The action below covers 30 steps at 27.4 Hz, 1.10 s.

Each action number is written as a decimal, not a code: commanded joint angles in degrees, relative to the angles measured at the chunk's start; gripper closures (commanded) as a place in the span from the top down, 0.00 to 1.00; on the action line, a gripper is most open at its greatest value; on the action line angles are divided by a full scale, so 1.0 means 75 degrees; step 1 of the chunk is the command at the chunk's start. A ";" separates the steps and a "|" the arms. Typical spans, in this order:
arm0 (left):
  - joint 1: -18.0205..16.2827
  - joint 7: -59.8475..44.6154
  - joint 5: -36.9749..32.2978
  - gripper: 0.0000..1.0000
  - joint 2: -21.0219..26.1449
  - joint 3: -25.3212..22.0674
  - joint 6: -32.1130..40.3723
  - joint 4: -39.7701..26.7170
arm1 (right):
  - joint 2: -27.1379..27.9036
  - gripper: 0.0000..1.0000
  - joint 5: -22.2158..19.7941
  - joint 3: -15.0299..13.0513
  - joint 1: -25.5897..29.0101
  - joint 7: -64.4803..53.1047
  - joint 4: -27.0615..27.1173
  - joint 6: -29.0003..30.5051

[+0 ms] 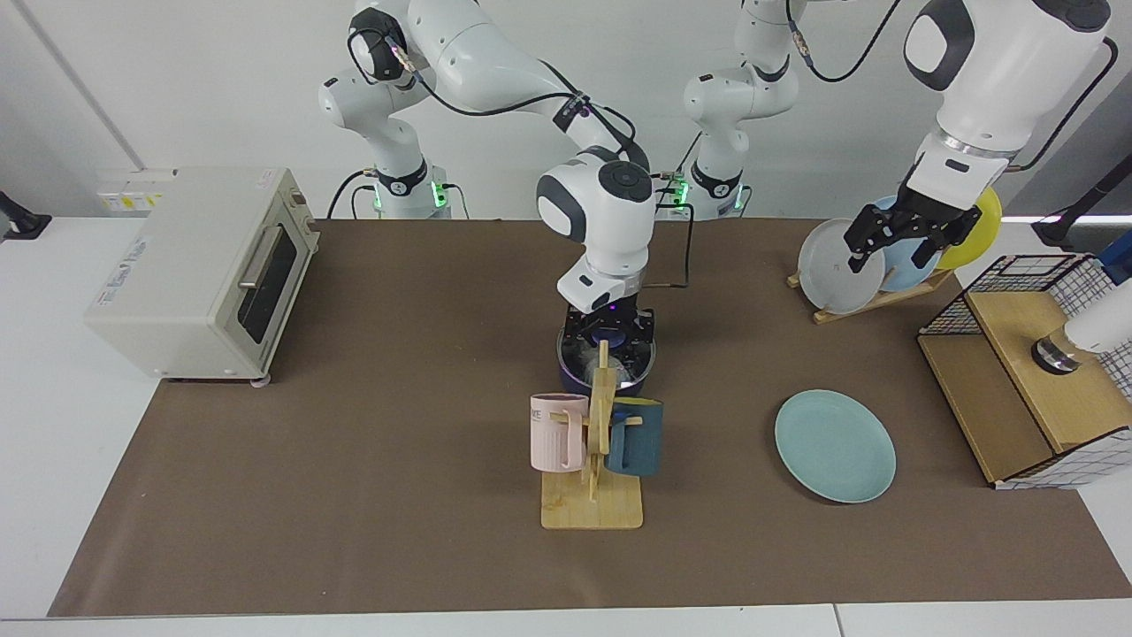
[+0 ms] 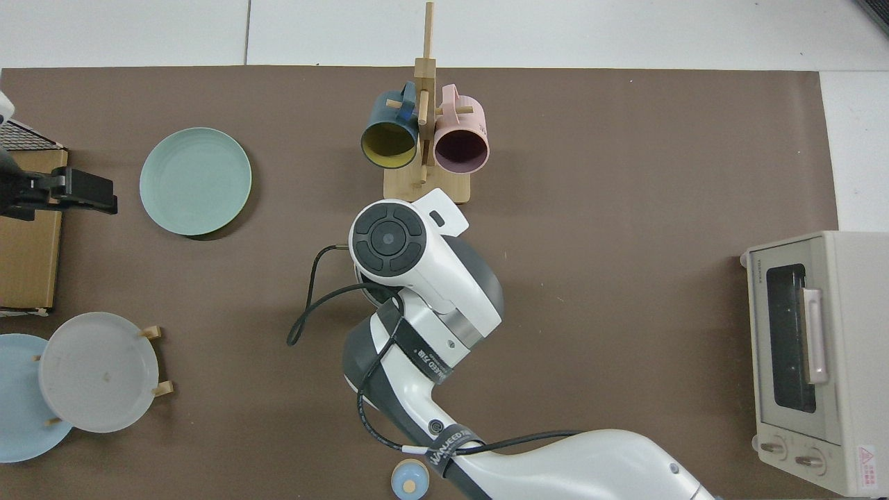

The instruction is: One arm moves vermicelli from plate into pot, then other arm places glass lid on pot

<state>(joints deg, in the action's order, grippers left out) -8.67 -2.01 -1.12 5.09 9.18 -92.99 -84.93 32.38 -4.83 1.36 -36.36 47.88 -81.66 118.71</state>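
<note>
The right gripper (image 1: 608, 339) is positioned at the glass lid (image 1: 610, 354) on the pot (image 1: 575, 376); its grip cannot be told. The left gripper (image 1: 911, 239) is held open, empty, above the plate (image 1: 835, 446).

From above, the right arm's wrist covers the pot (image 1: 575, 376) almost entirely. In the facing view the wooden mug rack (image 1: 600, 425) crosses its front, and the right gripper (image 1: 608, 341) hides most of the glass lid (image 1: 619, 379) (only the near part with its rim shows); whether its fingers grip the knob cannot be told. The vermicelli (image 1: 588, 361) is only a pale blur. The top view's edge cuts off the left gripper (image 2: 66, 191).
</note>
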 commanded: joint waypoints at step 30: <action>-0.0016 0.0034 -0.0003 1.00 -0.0186 -0.0005 0.0011 -0.0184 | -0.2370 0.99 0.0011 -0.0040 0.1682 -0.2656 -0.0150 -0.2550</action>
<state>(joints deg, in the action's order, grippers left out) -8.67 -2.01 -1.12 5.09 9.18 -92.99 -84.93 20.51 -4.85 0.27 -27.66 34.49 -77.36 101.53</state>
